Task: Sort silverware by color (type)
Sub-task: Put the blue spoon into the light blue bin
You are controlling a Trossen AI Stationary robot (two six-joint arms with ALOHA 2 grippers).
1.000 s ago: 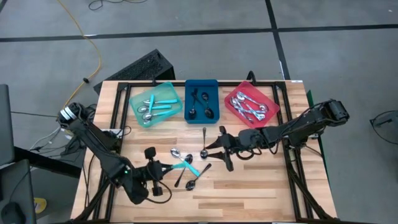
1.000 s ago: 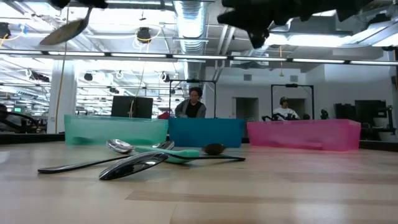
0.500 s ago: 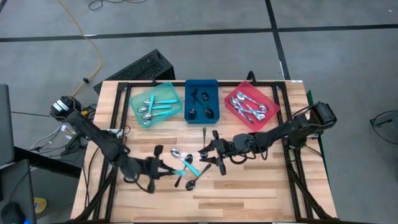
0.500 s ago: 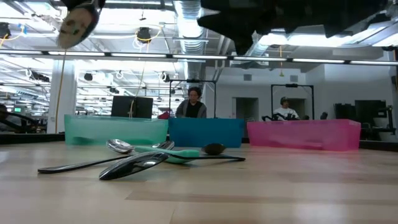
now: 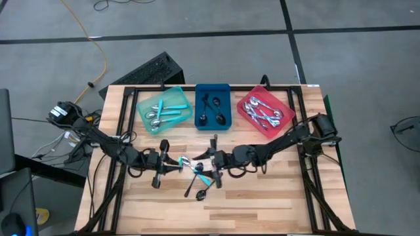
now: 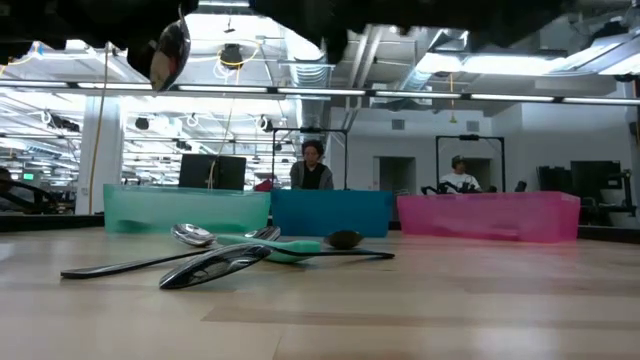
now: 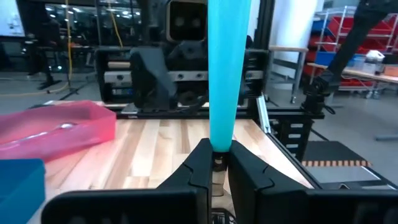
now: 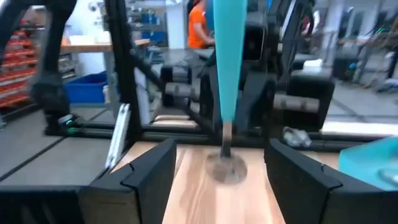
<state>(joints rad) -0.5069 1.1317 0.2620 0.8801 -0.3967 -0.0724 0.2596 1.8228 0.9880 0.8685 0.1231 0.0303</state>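
The right arm has swung inward since a second ago and both arms now meet over the middle of the worktop (image 5: 262,196). Left gripper (image 5: 172,164) sits just left of the loose spoons, fingers (image 7: 199,163) clamped on a teal-handled spoon (image 7: 228,74), lifted clear of the wood; its bowl (image 6: 170,52) shows high in the low view. Right gripper (image 5: 213,167) faces it from the other side, fingers (image 8: 149,168) spread wide, with that same spoon just ahead of them and nothing gripped; they have opened further over the last second.

Loose silverware on the worktop below and between the grippers: another teal-handled spoon (image 5: 199,173), a black spoon (image 5: 192,186), a second black one (image 5: 202,193), and a silver spoon (image 6: 215,266) lying flat nearest the low camera.

Trays along the far edge, side by side:
- teal tray (image 5: 143,105), teal-handled spoons inside
- blue tray (image 5: 212,88), black spoons
- red tray (image 5: 287,111), silver spoons
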